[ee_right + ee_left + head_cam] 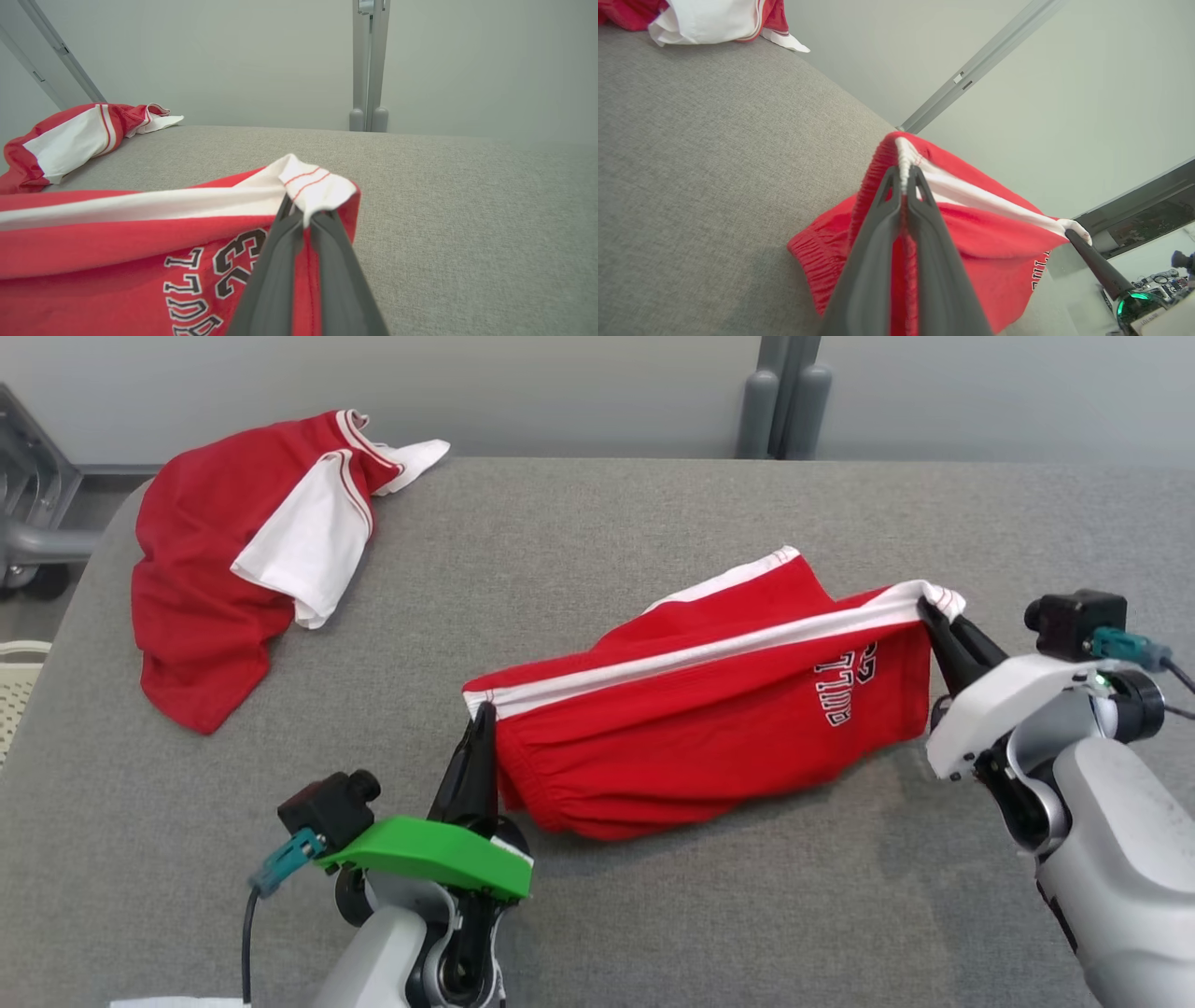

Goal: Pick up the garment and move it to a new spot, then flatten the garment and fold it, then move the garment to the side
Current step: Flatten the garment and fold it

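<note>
Left claw (485,712), right claw (925,608) tight on shorts (709,728), lettering half hidden

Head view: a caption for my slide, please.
Left end effector and right end effector grip the red shorts at opposite ends.

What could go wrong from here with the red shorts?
The left tool and right tool each pinch only a corner of the shorts, so one end might slip free. The lower part of the shorts seems to rest bunched on the table; dragging could crease it. The second garment lies at the far left corner; moving the shorts there may tangle them.
</note>
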